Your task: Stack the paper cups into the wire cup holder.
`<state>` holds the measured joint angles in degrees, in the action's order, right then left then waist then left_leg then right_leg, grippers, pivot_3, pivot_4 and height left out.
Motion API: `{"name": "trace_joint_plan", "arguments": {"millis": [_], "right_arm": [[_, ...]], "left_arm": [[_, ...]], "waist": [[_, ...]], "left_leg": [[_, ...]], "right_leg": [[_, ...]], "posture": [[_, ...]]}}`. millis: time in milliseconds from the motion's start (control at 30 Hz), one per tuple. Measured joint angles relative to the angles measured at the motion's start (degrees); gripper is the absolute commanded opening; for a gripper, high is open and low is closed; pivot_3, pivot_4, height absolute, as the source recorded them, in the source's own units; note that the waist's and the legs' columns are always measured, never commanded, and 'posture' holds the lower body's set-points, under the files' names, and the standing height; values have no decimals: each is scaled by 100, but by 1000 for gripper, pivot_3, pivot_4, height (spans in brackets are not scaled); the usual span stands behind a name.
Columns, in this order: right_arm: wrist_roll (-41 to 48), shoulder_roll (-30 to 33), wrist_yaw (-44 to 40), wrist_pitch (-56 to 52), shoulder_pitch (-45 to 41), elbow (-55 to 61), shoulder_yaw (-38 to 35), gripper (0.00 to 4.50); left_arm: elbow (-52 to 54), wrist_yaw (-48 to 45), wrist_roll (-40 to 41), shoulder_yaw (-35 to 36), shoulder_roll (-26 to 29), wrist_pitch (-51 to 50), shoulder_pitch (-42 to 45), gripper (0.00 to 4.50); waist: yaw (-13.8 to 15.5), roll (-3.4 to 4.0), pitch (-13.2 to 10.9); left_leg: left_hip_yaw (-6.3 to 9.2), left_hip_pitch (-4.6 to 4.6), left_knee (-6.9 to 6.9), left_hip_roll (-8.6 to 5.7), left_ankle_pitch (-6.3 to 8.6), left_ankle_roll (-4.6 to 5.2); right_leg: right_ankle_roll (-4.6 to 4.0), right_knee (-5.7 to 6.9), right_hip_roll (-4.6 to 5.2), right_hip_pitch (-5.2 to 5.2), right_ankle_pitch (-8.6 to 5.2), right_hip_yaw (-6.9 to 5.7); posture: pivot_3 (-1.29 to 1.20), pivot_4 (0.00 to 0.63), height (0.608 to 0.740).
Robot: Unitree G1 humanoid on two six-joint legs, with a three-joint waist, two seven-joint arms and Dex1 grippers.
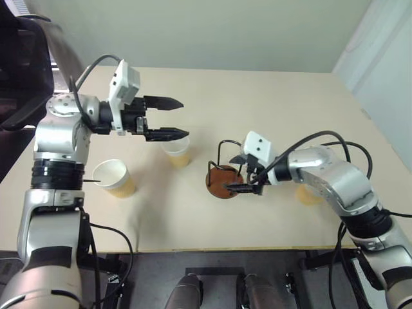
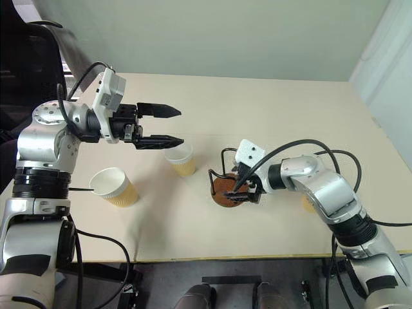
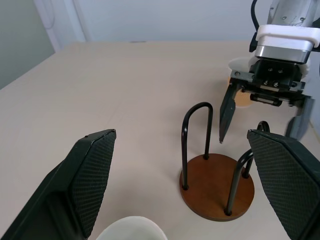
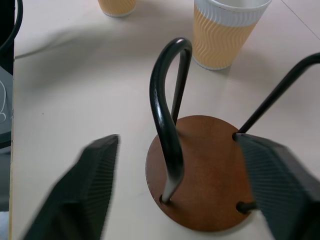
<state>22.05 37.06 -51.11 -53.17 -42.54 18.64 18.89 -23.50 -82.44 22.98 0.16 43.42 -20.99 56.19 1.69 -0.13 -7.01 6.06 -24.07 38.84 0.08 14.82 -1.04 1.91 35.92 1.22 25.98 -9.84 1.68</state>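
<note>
The wire cup holder (image 1: 224,177), a brown disc with black wire loops, stands mid-table with nothing on its base. My right gripper (image 1: 237,174) is open, its fingers above the holder's right side. One paper cup (image 1: 178,154) stands upright just left of the holder. My left gripper (image 1: 183,118) hovers open above its rim, pointing right and holding nothing. A second paper cup (image 1: 114,178) stands upright further left. A third paper cup (image 1: 308,195) is mostly hidden behind my right arm.
The beige table (image 1: 277,96) stretches bare behind the holder to its far edge. A dark chair (image 1: 19,58) stands off the back left corner. Black cables loop above my right arm (image 1: 322,138). The table's front edge runs close below the cups.
</note>
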Motion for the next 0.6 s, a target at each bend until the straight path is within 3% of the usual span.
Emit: {"name": "trace_joint_plan", "arguments": {"millis": [433, 600], "right_arm": [[1050, 1239, -669, -427, -37, 424, -1445, 3899], [1097, 1579, -779, -394, 69, 445, -1609, 3899]], "left_arm": [[-172, -399, -81, -137, -26, 86, 32, 4500], [-169, -703, -116, -301, 123, 102, 31, 4500]], "waist": [[5, 0, 0], [-3, 0, 0]], "left_leg": [[-1, -2, 8, -1, 0, -1], [-1, -1, 7, 0, 7, 13]], "right_leg": [[0, -2, 0, -4, 0, 1], [1, 1, 0, -3, 0, 2]], "posture": [[0, 150, 740], [0, 150, 740]]}}
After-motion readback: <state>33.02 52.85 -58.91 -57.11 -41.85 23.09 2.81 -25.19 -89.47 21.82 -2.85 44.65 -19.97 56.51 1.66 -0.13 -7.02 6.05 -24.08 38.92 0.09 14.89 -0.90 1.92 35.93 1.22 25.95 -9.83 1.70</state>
